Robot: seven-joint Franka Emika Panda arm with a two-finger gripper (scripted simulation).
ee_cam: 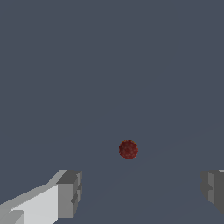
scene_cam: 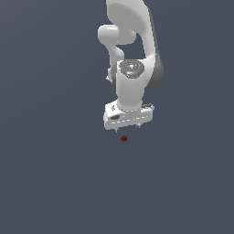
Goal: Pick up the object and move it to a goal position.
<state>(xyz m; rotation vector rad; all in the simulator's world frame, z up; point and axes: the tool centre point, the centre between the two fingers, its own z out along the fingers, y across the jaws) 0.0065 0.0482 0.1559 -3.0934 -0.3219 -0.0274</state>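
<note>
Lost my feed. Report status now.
Gripper open, empty, well above the dark red ball. Ball free, ahead of the fingers, not between them. Nothing in the way.

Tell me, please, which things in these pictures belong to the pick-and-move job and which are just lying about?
Belongs to the job:
- dark red blob
- pincer, open, not touching the blob

Just lying about:
- nothing else shows, only the plain grey ground
</note>
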